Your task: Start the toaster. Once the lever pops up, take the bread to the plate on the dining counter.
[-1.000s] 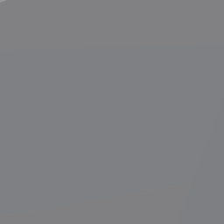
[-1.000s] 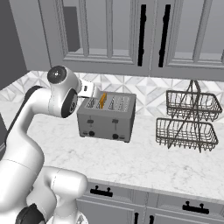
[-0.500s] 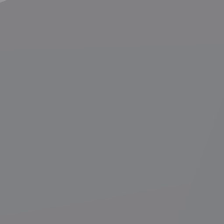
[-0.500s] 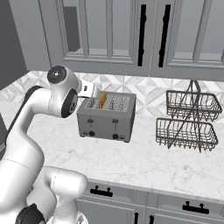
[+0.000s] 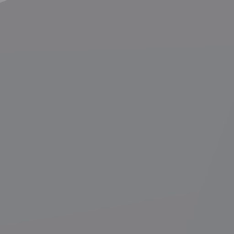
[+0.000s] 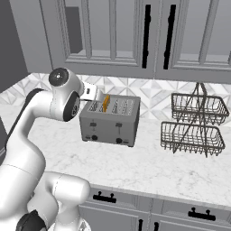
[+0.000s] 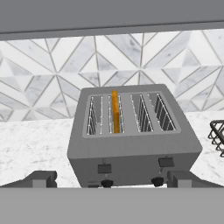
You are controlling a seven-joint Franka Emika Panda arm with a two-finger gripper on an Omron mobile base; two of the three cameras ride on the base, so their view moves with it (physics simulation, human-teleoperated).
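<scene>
The pincer (image 7: 106, 178) is spread wide and holds nothing; its two finger tips stand at each side of the front of the toaster (image 7: 133, 140), not touching it. Straight ahead of the pincer, the bread (image 7: 115, 111) stands upright in the second slot from the left of the toaster, with its golden edge above the slot. The toaster sits on the marble table (image 6: 153, 162), close to the patterned wall. Two levers and two knobs are on its front face, just beyond the finger tips. Far to the pincer's right stands a two-level wire basket (image 6: 194, 124).
</scene>
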